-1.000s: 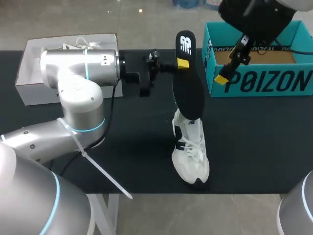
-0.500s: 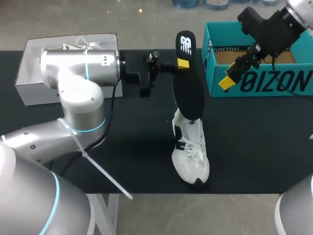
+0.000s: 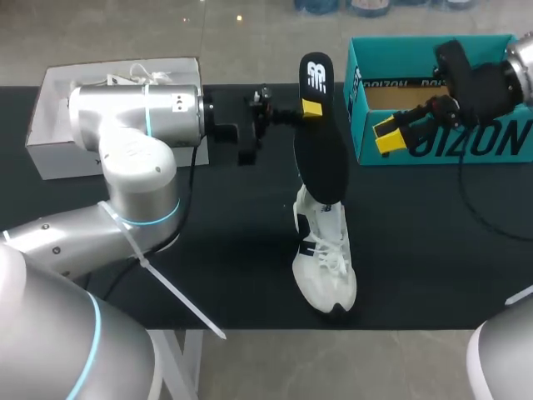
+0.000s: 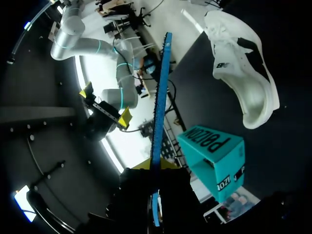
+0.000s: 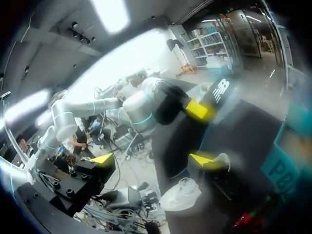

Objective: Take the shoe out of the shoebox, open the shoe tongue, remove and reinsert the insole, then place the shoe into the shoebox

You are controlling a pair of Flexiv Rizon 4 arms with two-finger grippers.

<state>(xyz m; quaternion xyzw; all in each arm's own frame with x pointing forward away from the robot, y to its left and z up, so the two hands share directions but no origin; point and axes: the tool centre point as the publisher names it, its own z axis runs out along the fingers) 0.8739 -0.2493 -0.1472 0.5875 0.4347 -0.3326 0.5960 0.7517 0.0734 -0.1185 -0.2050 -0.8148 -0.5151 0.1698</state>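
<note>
Left jaws clamp the upright insole (image 3: 321, 158) above the shoe (image 3: 326, 262); right jaws gape empty beside the shoebox (image 3: 500, 140) wall.

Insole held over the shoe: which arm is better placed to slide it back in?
Left. The left gripper is shut on the insole, whose lower end meets the shoe at its opening. The right gripper is open and empty, off by the teal shoebox.

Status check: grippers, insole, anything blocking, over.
Left gripper shut on insole, upright over shoe. Right gripper open, empty, beside box. Nothing seen blocking the shoe.
</note>
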